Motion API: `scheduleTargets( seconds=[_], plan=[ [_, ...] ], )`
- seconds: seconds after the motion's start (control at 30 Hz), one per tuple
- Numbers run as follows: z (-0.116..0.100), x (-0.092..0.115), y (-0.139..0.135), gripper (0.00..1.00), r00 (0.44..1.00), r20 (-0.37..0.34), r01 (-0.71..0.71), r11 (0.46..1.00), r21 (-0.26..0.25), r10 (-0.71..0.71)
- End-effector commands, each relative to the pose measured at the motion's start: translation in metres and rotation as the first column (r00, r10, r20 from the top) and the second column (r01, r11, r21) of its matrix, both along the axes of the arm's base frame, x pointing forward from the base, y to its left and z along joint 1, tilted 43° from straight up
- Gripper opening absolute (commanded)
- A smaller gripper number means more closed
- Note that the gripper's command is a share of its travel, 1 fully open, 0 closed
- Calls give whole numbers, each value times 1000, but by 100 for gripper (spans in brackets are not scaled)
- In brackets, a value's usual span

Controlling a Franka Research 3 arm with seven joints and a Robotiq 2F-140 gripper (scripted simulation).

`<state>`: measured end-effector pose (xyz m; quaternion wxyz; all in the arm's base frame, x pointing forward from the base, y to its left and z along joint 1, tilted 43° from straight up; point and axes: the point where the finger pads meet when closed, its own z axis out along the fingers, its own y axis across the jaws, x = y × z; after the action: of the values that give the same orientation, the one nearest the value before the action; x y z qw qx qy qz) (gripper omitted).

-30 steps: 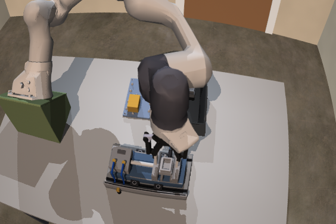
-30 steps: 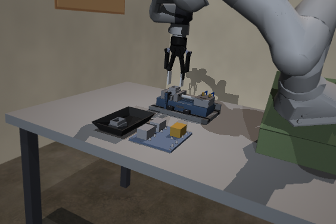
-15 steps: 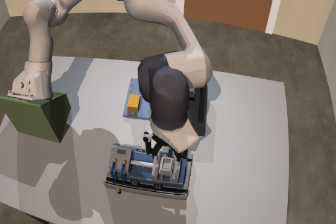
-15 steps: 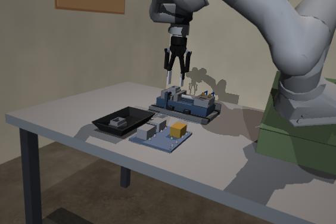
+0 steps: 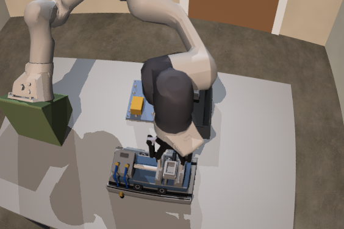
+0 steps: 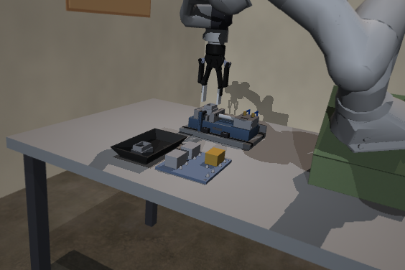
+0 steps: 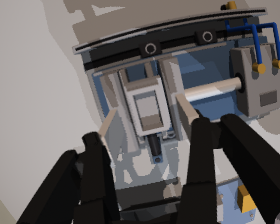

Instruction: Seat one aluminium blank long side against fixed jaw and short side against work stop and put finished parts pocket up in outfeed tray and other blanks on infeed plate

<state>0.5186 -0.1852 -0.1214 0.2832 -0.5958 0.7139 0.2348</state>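
Infeed plate (image 6: 215, 173): near edge of the tabletop (image 6: 108, 123); carries one brass blank (image 6: 215, 156) at right and two aluminium blanks (image 6: 175, 159) at left, all flat.

Outfeed tray (image 6: 123, 149): black, just left of the plate; one finished part (image 6: 142, 146) inside, pocket up.

Vise (image 6: 215, 128): farther back; a second finished part (image 5: 170, 169) sits in its opening, pocket up, at the end away from the hoses (image 5: 125, 173).

Pincer (image 6: 212, 95): directly above that part, apart from it, fingers partly open and pointing down, holding nothing, touching nothing.

Arm (image 6: 323, 19): rises from the green pedestal (image 6: 323, 166) at right, arches over the tabletop, wrist vertical above the vise.
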Motion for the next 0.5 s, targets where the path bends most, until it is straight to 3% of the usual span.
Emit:
scheduleTargets(
  seconds=[0.0,0.47],
  plan=[
    [-2,0,1,40,1000,3,-1,1000,-1,1],
    [-6,0,4,40,1000,3,-1,1000,-1,1]
  ],
)
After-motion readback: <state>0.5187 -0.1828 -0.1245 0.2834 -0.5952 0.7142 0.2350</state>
